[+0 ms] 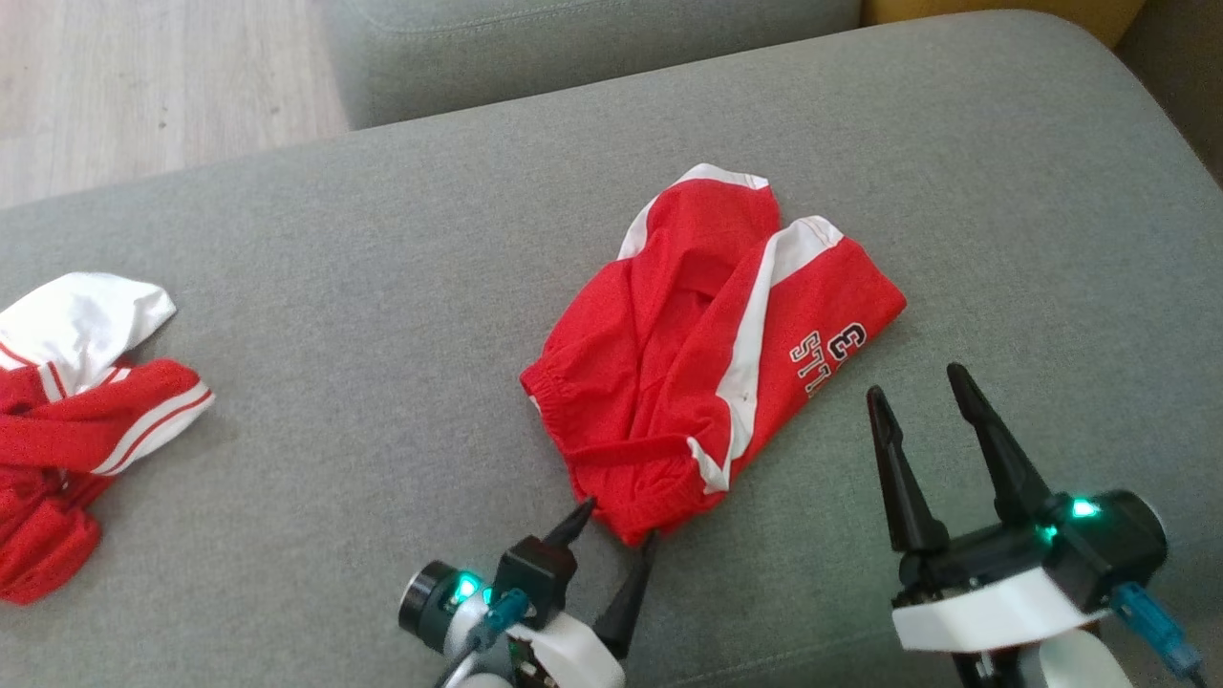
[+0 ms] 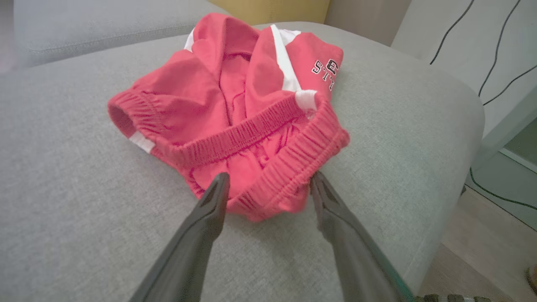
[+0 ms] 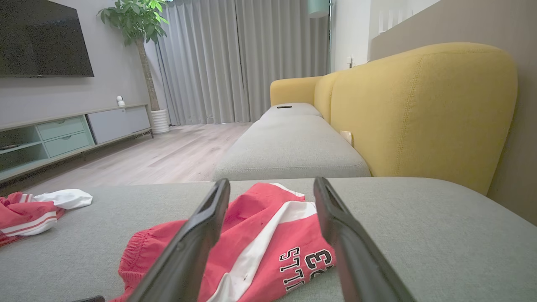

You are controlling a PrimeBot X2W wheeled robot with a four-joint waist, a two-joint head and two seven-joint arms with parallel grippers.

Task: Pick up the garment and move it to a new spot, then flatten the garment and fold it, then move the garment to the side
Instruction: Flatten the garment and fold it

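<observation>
Straddling red shorts (image 2: 218,84) at their ribbed elastic waistband (image 2: 289,167), left fingers (image 2: 209,216) spread wide; right fingers (image 1: 903,478) spread wide beside the shorts.

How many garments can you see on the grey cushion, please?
2. The red shorts lie central on the cushion, by the left tool; a red-and-white bundle lies at the head view's left edge, partly cut off, and may hold more than one piece.

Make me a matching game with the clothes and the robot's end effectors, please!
Things:
1 red shorts
2 striped garment
3 left end effector
4 right end effector

Descriptions:
A far left on the cushion
B open, tips at the waistband
C open, beside the lettering
D crumpled mid-cushion

Pairs: 1-D, 2-A, 3-B, 4-C
</observation>
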